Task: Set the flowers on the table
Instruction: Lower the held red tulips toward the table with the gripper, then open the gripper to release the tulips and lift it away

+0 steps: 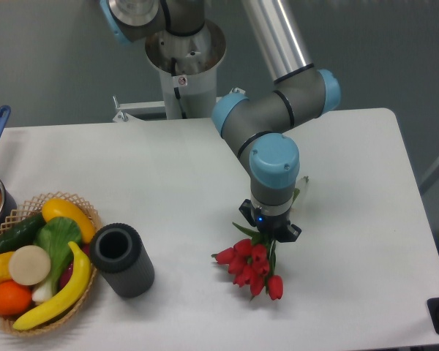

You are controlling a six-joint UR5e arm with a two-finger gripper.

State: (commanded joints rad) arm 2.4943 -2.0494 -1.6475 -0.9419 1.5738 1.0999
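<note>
tool directly over flowers and table

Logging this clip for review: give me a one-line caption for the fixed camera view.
UR5e tool directly over red flowers and the white table, a wicker basket of produce at left.

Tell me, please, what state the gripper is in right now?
Gripper: directly over the stems of the flowers, above the table; fingers hidden, so open or closed cannot be told.
</note>
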